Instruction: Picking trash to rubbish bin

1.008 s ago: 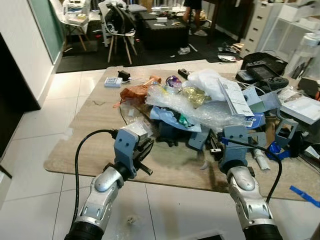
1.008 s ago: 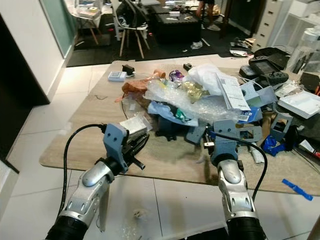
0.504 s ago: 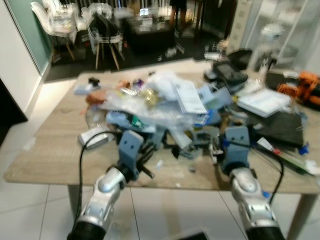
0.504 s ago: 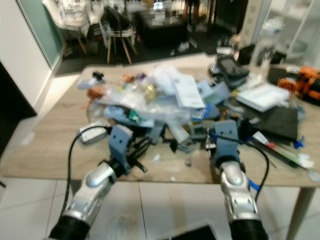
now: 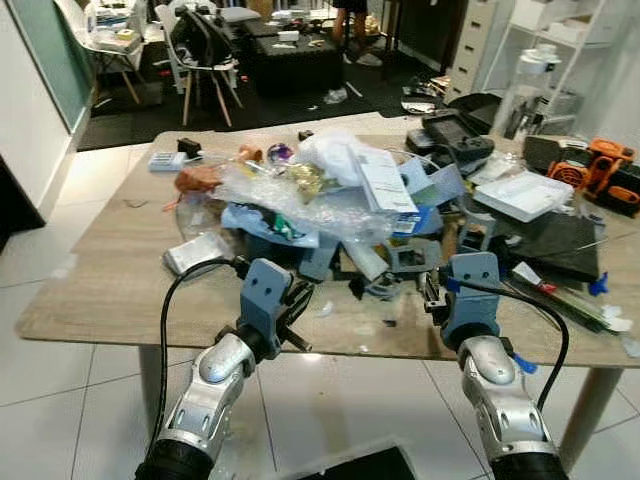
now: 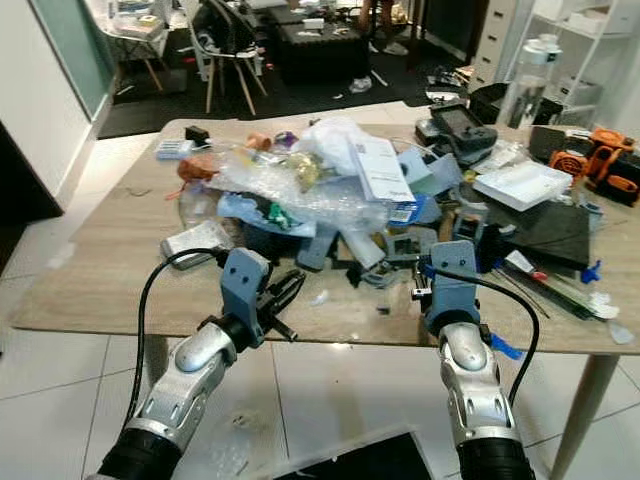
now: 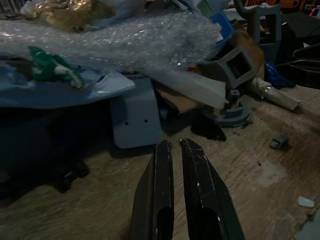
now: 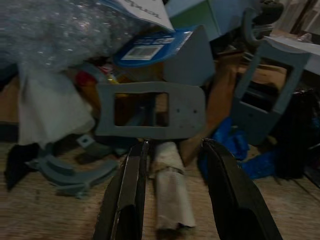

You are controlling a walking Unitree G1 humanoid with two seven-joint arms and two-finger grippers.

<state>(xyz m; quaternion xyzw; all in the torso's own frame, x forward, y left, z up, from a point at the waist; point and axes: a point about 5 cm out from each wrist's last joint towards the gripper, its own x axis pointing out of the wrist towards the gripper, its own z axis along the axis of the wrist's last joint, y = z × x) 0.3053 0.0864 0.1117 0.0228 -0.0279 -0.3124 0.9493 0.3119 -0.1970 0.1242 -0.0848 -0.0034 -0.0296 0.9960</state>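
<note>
Left end effector [image 7: 176,144] is hovering nearly closed and empty over the desk's [image 5: 90,290] near edge. Right end effector [image 8: 172,145] is partly open, holding nothing, straddling a rolled paper scrap [image 8: 170,185] below a grey frame part [image 8: 150,111]. Since a second ago the camera has been swinging right and squaring up to the trash pile [image 5: 320,195] at desk centre; nothing picked yet.

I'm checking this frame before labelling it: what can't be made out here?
- Whatever lies under the clear bubble wrap sheet: eye views, covered by it.
- Tip of the right gripper: eye views, hidden behind its own blue-grey wrist housing.
- Print on the white paper leaflet: too small.
</note>
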